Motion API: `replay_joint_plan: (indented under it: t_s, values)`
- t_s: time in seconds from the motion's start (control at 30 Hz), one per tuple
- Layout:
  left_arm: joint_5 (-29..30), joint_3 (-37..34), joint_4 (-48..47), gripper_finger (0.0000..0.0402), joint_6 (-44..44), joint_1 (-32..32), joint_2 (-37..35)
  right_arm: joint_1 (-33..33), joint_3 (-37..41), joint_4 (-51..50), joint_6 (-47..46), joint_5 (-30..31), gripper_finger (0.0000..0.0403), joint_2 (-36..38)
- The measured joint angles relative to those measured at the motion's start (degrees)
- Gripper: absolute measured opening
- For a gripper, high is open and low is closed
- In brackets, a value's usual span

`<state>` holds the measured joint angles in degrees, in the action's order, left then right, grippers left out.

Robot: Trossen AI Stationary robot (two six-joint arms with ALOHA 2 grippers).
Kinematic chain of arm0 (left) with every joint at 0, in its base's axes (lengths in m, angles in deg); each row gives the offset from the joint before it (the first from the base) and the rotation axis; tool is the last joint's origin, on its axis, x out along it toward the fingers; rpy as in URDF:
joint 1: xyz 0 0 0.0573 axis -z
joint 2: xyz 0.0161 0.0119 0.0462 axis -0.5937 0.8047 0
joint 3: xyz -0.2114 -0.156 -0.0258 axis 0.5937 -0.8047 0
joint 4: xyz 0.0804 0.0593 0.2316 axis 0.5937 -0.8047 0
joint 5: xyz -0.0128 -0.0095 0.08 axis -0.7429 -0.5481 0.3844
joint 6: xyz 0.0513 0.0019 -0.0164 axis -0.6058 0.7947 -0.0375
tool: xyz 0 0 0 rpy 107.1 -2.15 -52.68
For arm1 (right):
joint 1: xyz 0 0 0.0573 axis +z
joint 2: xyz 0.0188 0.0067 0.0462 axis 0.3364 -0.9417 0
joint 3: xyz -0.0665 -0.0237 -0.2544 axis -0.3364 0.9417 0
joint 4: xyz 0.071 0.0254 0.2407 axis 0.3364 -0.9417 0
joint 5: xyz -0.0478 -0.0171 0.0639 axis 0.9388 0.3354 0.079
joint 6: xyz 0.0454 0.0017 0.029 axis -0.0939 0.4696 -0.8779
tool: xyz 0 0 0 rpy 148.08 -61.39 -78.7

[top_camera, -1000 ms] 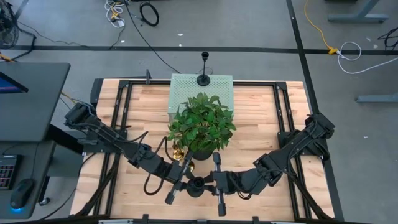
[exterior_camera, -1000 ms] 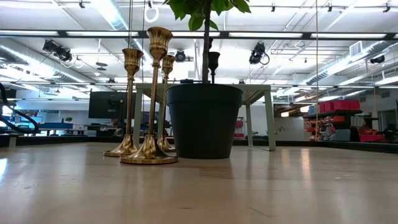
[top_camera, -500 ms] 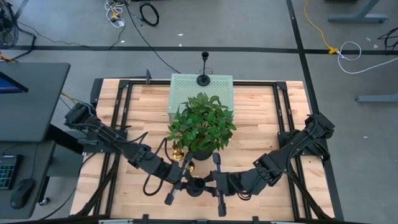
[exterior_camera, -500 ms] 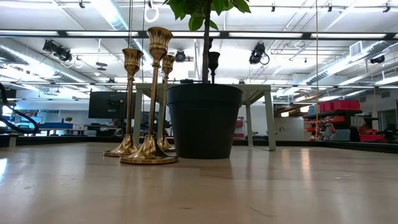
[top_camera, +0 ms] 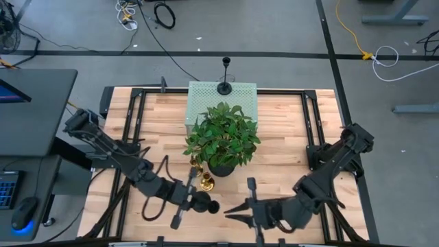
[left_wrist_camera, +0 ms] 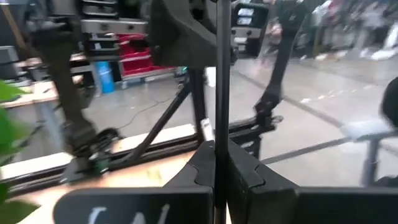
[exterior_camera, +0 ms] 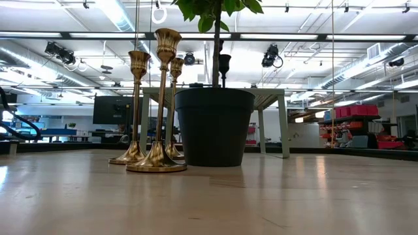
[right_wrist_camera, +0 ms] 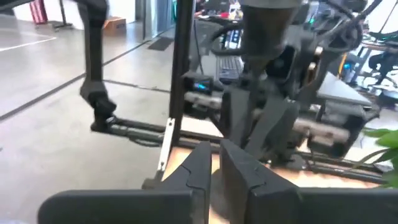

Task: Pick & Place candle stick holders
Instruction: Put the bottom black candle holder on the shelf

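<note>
My left gripper (top_camera: 195, 202) is shut on a black candle stick holder (top_camera: 202, 202) near the table's front edge. Its slim stem (left_wrist_camera: 219, 74) rises between the fingers in the left wrist view. My right gripper (top_camera: 228, 208) stands just right of it, shut and empty, and also shows in its wrist view (right_wrist_camera: 215, 163). Three gold holders (exterior_camera: 157, 104) stand on their round bases left of the black plant pot (exterior_camera: 214, 127); two of them show from above (top_camera: 205, 182). Another black holder (top_camera: 225, 75) stands on the green box (top_camera: 206, 96). My left gripper pinches the black holder's slim stem (left_wrist_camera: 218, 134) between its two fingers. The fingers come level from the table's left and lie across the stem. The holder stands upright in the hold. I cannot tell whether its base touches the table.
The potted plant (top_camera: 223, 140) fills the table's middle, with the green perforated box behind it at the far edge. Black frame rails (top_camera: 315, 130) run along the table's left and right sides. Bare wood lies at the front left and the right (top_camera: 288, 158).
My left gripper has drawn back a little toward the table's left, carrying the black holder with it. My right gripper has pulled away from the holder toward the table's right and near edge. The gold holders and the plant have stayed put.
</note>
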<state>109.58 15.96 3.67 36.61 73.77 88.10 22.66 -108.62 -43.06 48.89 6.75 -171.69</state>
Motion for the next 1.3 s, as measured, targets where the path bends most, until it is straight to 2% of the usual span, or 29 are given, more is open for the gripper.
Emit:
replay_joint_plan:
  t_s: [0.13,0.37,0.73,0.97,1.07,1.13,1.3]
  values:
    - [6.94,-0.04,-3.97,0.0011,-1.2,2.39,-3.23,1.88,0.03,-2.27,-1.41,2.73,0.0033,0.75]
    - [15.15,-0.04,-10.07,0.001,-2.11,5.08,-9.26,6.23,0.04,-8.79,-6.25,10.47,0.0033,0.93]
    - [21.0,0.04,-22.99,0.001,4.95,5.88,-17.09,11.5,5.16,-10.82,-15.47,19.11,0.0033,0.95]
    - [32.43,0.04,-28.73,0.001,7.09,7.52,-17.88,13.88,8.2,-10.79,-20.51,25.19,0.0033,0.97]
    - [34.93,0.04,-33.75,0.001,10.85,7.92,-18.62,14.67,9.7,-11.02,-22.27,27.86,0.0033,0.97]
    - [38.58,0.02,-38.93,0.001,15.44,8.1,-19.27,15.02,10.4,-11.06,-23.28,28.73,0.0033,1.29]
    - [49.45,-0.02,-56.71,0.0011,31.95,9.95,-21.55,15.15,10.46,-12.94,-25.35,29.25,0.0033,1.74]
